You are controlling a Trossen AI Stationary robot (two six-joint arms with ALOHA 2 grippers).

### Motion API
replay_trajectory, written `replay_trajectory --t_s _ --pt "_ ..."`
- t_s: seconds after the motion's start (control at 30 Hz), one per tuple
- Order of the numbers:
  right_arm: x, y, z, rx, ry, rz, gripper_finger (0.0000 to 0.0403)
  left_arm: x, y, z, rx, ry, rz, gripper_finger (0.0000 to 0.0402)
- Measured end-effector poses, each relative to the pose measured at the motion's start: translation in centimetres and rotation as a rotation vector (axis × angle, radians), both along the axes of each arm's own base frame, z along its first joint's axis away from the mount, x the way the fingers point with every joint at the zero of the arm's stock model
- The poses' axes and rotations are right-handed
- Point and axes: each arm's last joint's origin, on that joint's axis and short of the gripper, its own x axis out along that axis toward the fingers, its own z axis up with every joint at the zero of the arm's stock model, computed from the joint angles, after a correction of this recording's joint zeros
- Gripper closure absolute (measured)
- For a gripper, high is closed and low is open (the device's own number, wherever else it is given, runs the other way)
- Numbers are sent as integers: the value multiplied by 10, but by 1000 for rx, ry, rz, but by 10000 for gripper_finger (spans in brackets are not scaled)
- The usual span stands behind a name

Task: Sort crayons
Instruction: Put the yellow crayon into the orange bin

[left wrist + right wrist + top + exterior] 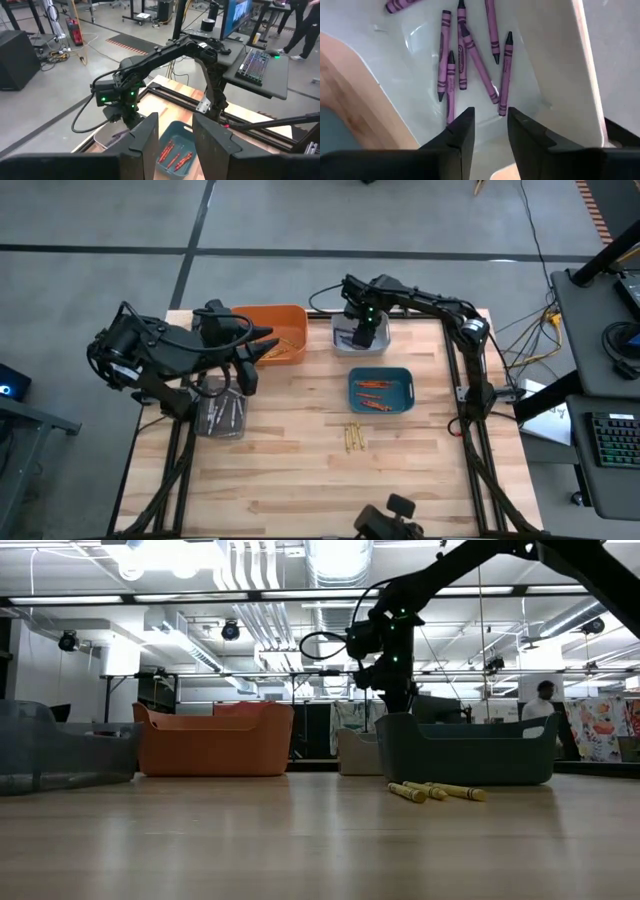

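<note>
Purple crayons [470,55] seen in white bin [555,65] under right end effector [490,131], released, nothing gripped; red crayons [378,393] held in blue bin [380,373]; yellow crayons [352,438] left on desk [300,460]; left end effector [175,137] parted, empty

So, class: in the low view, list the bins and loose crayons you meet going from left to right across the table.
Grey bin → orange bin → pale bin farther back → yellow crayons lying loose on the table, in front of the dark blue bin.
</note>
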Motion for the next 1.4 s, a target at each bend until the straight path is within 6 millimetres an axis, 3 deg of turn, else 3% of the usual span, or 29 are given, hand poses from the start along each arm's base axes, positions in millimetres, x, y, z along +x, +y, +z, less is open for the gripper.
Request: replay_trajectory --t_s 0.2,0.43,0.67,0.83,1.1,1.4 --pt "-5 7 20 -3 -20 -44 301 2 -1 -2 -27 -3 12 299" --pt "-24 38 87 15 -229 -85 309 20 -8 -14 -88 9 37 299" --pt "-54 100 150 3 -431 -78 308 57 -25 -38 -164 60 37 300" --pt "-70 152 181 23 -548 -20 312 80 -37 -57 -264 96 21 307" --pt "-93 221 200 124 -677 81 312 118 -56 -98 -416 192 53 320" --pt "-118 272 194 111 -716 117 312 163 -70 -158 -500 338 148 322"
